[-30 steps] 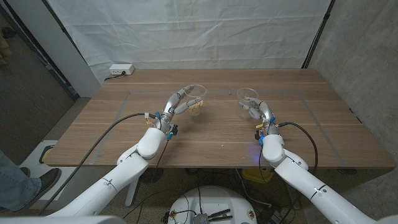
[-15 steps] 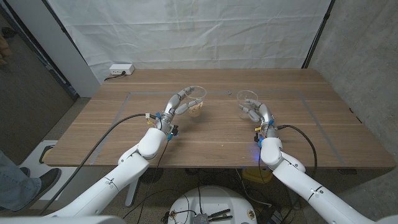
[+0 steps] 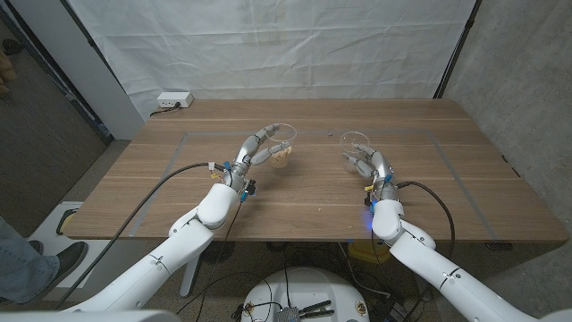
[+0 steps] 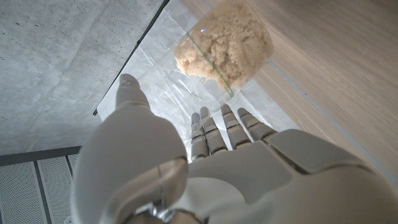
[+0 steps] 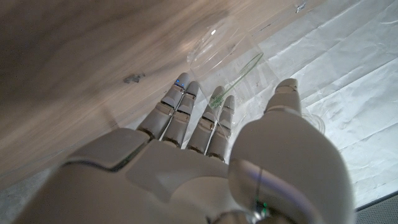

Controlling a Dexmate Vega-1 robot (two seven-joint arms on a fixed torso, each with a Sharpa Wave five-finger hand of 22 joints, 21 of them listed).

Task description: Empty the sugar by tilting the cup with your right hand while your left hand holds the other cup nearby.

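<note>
Sugar (image 4: 222, 45) sits in the left hand's (image 3: 255, 148) gripped cup (image 3: 281, 143); right hand (image 3: 366, 162) grips an empty cup (image 3: 357, 143) at 3 o'clock; wrong cup could be tilted.

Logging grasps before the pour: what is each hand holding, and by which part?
The left hand holds the sugar cup by its side wall. The right hand holds the empty cup by its side wall too.

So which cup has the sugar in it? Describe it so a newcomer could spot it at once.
On the wooden table, follow the robot's left arm up to its left hand. The clear cup it holds there is the one: brown sugar sits in its bottom, while the other cup, at the right hand, looks empty.
</note>
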